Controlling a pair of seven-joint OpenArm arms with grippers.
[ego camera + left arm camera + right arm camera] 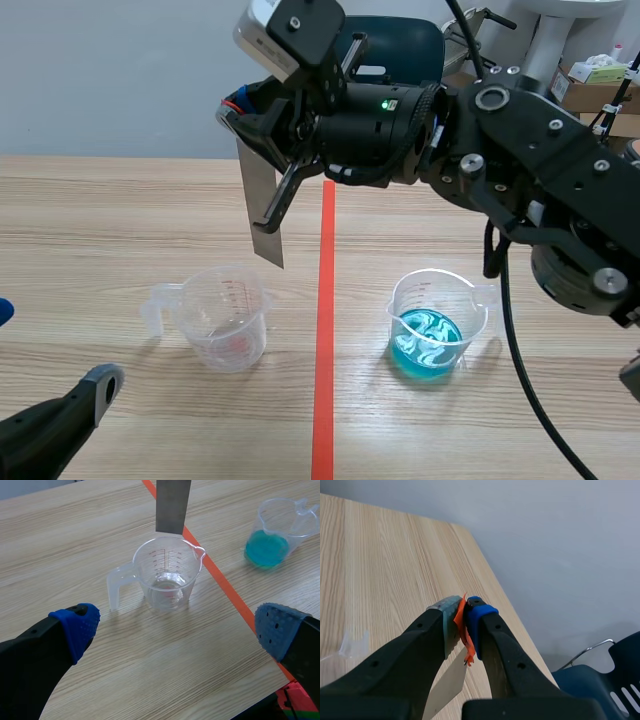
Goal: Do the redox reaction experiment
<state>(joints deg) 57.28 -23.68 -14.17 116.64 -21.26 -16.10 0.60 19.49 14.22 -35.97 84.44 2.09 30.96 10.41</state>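
A grey metal strip hangs from my right gripper, which is shut on its top end and reaches in from the right past the red tape line. The strip's lower end hovers just above an almost empty clear measuring cup left of the line. In the left wrist view the strip hangs over that cup. A second clear cup with blue liquid stands right of the line. My left gripper is open, well above the table and near the cup, with nothing in it. The right wrist view shows the strip pinched between the fingers.
The wooden table's near edge lies under my left gripper. A dark chair and cardboard boxes stand behind the table's far side. The blue-liquid cup sits ahead and to the right of my left gripper.
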